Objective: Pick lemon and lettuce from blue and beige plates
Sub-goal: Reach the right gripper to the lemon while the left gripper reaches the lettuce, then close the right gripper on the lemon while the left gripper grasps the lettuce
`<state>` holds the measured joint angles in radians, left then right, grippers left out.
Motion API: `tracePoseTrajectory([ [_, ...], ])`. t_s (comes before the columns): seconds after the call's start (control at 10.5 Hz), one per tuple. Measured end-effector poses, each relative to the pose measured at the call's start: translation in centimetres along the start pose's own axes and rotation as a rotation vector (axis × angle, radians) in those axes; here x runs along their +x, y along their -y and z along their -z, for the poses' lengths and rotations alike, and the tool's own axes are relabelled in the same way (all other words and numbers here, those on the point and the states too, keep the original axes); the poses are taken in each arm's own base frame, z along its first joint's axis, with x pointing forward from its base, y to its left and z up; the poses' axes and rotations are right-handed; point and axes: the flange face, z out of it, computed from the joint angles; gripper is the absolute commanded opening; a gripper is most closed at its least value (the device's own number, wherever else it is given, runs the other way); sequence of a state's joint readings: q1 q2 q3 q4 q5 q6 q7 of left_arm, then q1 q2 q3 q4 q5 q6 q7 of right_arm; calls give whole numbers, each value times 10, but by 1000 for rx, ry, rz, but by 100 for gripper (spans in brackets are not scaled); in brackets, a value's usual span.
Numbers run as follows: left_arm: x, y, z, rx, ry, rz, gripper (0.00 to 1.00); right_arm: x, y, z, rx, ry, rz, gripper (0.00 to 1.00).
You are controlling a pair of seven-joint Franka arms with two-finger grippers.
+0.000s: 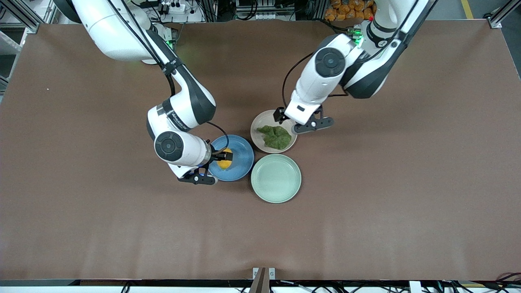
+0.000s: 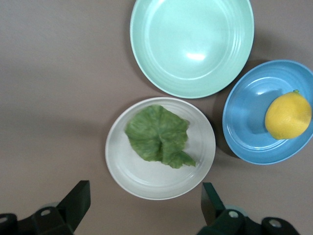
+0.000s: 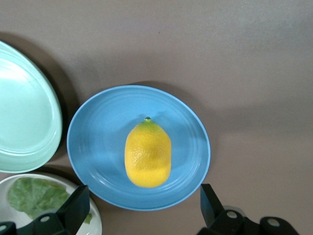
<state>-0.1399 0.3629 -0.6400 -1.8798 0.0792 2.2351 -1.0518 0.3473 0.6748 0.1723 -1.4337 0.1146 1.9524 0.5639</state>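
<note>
The lemon (image 1: 225, 159) lies on the blue plate (image 1: 241, 151); both also show in the right wrist view, lemon (image 3: 147, 154) on plate (image 3: 98, 142). My right gripper (image 1: 213, 159) (image 3: 144, 198) is open and empty, well above the blue plate's rim at the side toward the right arm's end, its fingers apart from the lemon. The lettuce (image 1: 276, 136) (image 2: 159, 134) lies flat on the beige plate (image 1: 262, 119) (image 2: 146, 178). My left gripper (image 1: 299, 122) (image 2: 145, 196) is open and empty, over the beige plate's rim on the side nearest the robots' bases.
An empty mint-green plate (image 1: 276, 178) (image 2: 191, 44) sits nearer to the front camera than the beige plate, close beside the blue plate. The three plates nearly touch. Bare brown table (image 1: 407, 183) lies all around them.
</note>
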Motion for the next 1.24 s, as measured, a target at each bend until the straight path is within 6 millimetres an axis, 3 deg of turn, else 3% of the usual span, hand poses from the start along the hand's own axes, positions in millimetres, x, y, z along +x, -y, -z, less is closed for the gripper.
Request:
tracePoseTrajectory([
  [0.29,-27,-23,-70,31,-50,-5,100,-1,4,-41,1,-11,7,100],
  [0.57,-38,-28,-127,58,-81,-35,100,-6,13,-70,-7,0,19,97],
  [0.67,-37,-28,-138,64,-82,-48,100,-7,15,-73,-9,1,22,75],
  [0.77,-33,-29,-144,67,-85,-54,100,-8,14,-76,-17,0,27,61],
  [0.96,-25,-32,-152,49,-98,-54,100,-9,13,-82,-46,-5,43,12],
  [1.05,-23,-32,-156,39,-103,-55,100,-11,13,-86,-65,-12,57,0],
  [1.24,-23,-31,-166,46,-103,-63,99,-12,16,-83,-79,-27,76,0],
])
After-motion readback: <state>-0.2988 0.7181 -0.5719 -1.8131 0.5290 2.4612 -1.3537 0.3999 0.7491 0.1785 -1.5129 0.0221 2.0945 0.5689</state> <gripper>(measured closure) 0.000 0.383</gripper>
